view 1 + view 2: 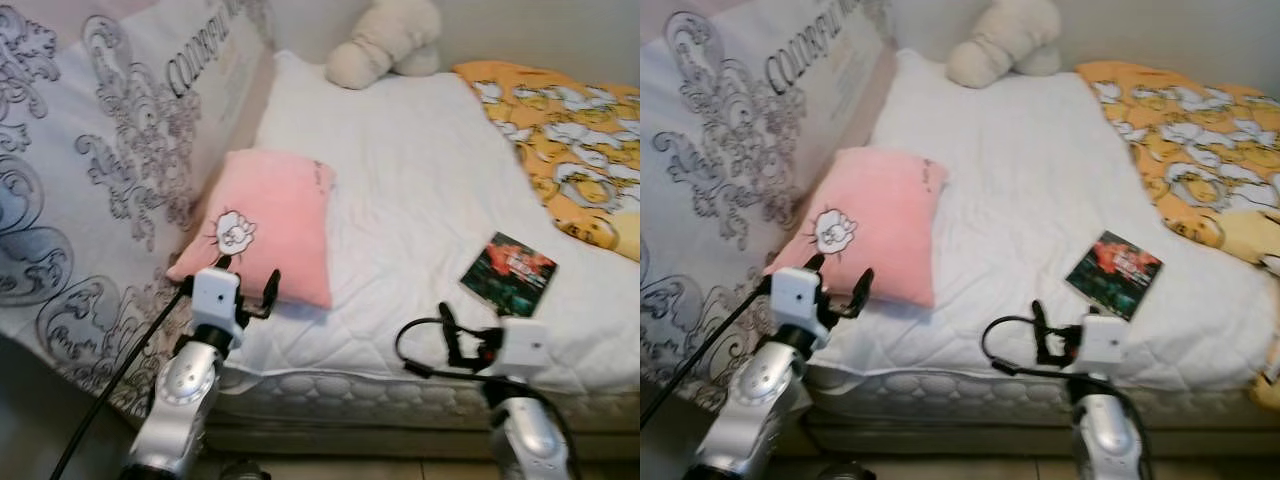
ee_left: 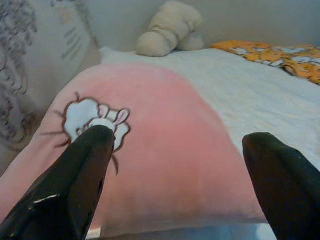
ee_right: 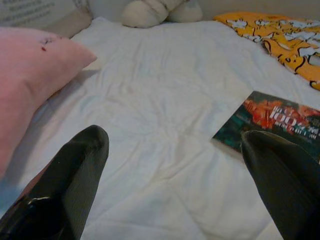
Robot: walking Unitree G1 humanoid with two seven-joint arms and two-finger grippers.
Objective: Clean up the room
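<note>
Left claw (image 1: 247, 281), fingers spread and released, faces the pink pillow (image 1: 266, 222) lying directly ahead, long axis running away from it.

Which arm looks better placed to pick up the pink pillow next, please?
Left, probably. The left gripper is open right at the near edge of the pink pillow, which fills its wrist view; the right gripper sits nearer the book.

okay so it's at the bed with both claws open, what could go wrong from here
1. The left claw sits open at the near edge of the pink pillow; a shallow pinch of soft fabric could slip.
2. The book lies flat on the white quilt ahead of the right claw; grabbing it might bunch the quilt instead.
</note>
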